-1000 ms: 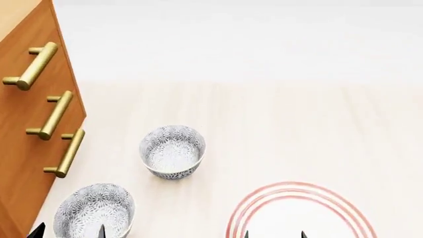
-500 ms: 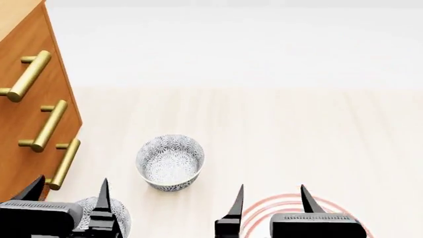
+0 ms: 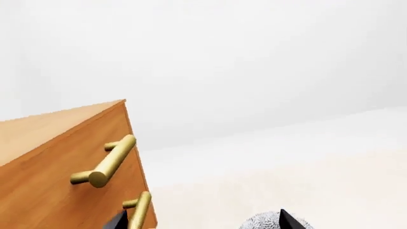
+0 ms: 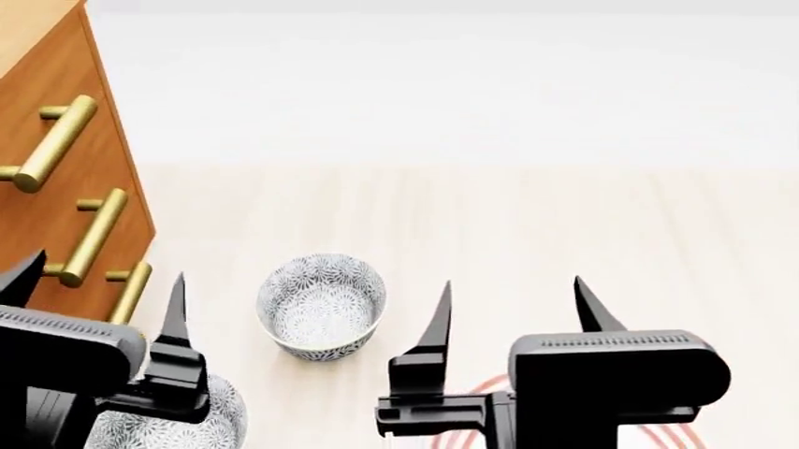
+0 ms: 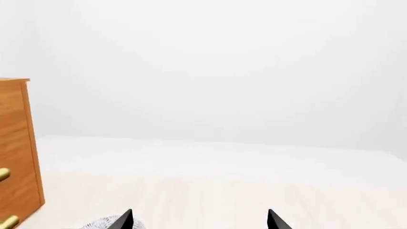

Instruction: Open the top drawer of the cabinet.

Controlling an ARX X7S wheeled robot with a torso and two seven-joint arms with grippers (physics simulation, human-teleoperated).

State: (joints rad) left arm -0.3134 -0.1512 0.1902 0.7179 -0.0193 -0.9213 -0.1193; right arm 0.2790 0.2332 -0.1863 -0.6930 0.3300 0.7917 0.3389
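Observation:
The orange-brown cabinet [image 4: 32, 201] stands at the left of the head view, with three brass bar handles stacked on its front. The top drawer [image 4: 75, 79] carries the highest handle [image 4: 47, 143] and sits flush with the front. My left gripper [image 4: 100, 279] is open and empty, in front of the lower handles and apart from them. In the left wrist view, the top handle [image 3: 108, 162] lies ahead of that gripper [image 3: 200, 222]. My right gripper [image 4: 512, 292] is open and empty over the floor. The right wrist view shows the cabinet's edge [image 5: 16, 143] off to one side of it [image 5: 200, 219].
A patterned grey bowl [image 4: 321, 304] sits between the two grippers. A second bowl [image 4: 163, 421] is under my left gripper. A white plate with red rings [image 4: 481, 393] lies mostly hidden beneath my right gripper. Pale wooden floor stretches beyond.
Both arms have risen into the head view and the open grippers have moved forward, covering the plate and the nearer bowl. The cabinet and bowls have not moved.

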